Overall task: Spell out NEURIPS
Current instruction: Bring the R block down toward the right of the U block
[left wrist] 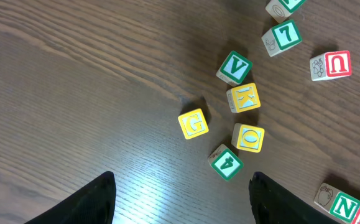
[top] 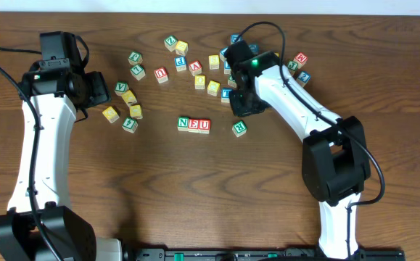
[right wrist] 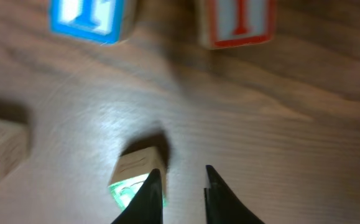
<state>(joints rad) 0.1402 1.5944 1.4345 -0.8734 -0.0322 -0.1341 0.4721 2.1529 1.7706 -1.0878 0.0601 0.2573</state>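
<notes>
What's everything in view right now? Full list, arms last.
Table: one, dark brown wood, under everything.
NEU row: three cubes, green N, red E, red U, touching, table centre.
R cube: one, green, right of the row, apart from it.
Left cluster: five cubes, green V and 4, yellow K, O, G, left of the row.
Other cubes: about twenty, red, blue, green, yellow, scattered along the top; some hidden by right arm.
Left gripper: one, black, open, empty.
Right gripper: one, black, jaws narrowly apart, nothing between them, green cube beside one finger.
</notes>
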